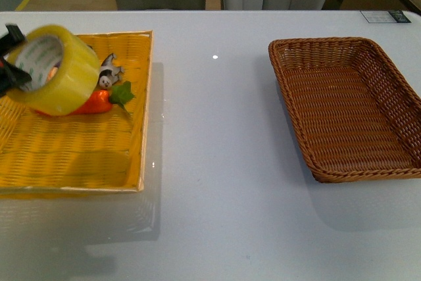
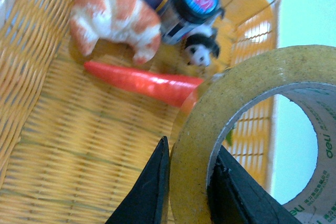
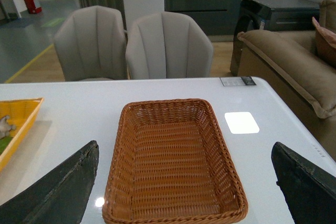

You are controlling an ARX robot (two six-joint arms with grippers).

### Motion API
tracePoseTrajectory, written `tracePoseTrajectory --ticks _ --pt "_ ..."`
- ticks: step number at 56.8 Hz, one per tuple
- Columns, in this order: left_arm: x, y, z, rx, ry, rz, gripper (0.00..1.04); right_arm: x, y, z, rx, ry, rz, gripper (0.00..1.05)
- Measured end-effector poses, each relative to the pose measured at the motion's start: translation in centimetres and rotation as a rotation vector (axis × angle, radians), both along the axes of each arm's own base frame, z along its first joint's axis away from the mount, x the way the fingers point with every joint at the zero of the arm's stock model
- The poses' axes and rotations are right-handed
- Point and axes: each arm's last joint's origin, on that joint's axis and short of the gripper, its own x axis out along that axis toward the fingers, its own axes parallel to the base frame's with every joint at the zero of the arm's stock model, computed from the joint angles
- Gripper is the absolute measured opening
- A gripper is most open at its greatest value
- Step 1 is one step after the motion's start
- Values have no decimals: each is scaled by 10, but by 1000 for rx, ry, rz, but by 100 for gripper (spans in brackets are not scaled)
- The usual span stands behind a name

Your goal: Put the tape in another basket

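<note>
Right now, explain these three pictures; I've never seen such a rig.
This is a robot with two arms, each ending in a gripper. One picture looks forward from its body; the other two come from cameras on its wrists. On the table stand a yellow tray and an empty basket. The left gripper pinches the tape over the tray, one finger inside the roll. Below sit a carrot, a croissant, a bottle and a toy. The right gripper hangs open before the basket.

Tilted yellow tape roll (image 1: 66, 77) hangs well apart from brown basket (image 1: 348, 116).
</note>
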Motion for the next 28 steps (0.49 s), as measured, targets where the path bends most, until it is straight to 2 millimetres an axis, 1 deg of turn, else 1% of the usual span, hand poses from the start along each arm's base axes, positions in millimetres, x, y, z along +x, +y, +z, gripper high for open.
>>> tracePoseTrajectory --ticks 2,5,10,15,18,20,21,23,26,28 --pt "2 -8 10 3 -17 -19 16 0 0 0 0 0 0 96" --pt "4 -18 19 6 -32 -40 16 0 0 0 0 0 0 96" --pt "10 -41 36 6 -63 -92 16 0 0 0 0 0 0 96" --pt "14 -70 52 -8 -89 -156 16 0 0 0 0 0 0 96" --pt "15 -85 58 -20 -96 -190 16 0 0 0 0 0 0 96" --pt "14 -100 63 -36 -101 -226 16 0 0 0 0 0 0 96" --pt "13 -104 64 -40 -101 -235 16 0 0 0 0 0 0 96" --pt "11 -119 68 -58 -102 -272 16 0 0 0 0 0 0 96" --pt "8 -134 71 -76 -99 -311 16 0 0 0 0 0 0 96" --pt "3 -149 73 -92 -95 -348 16 0 0 0 0 0 0 96"
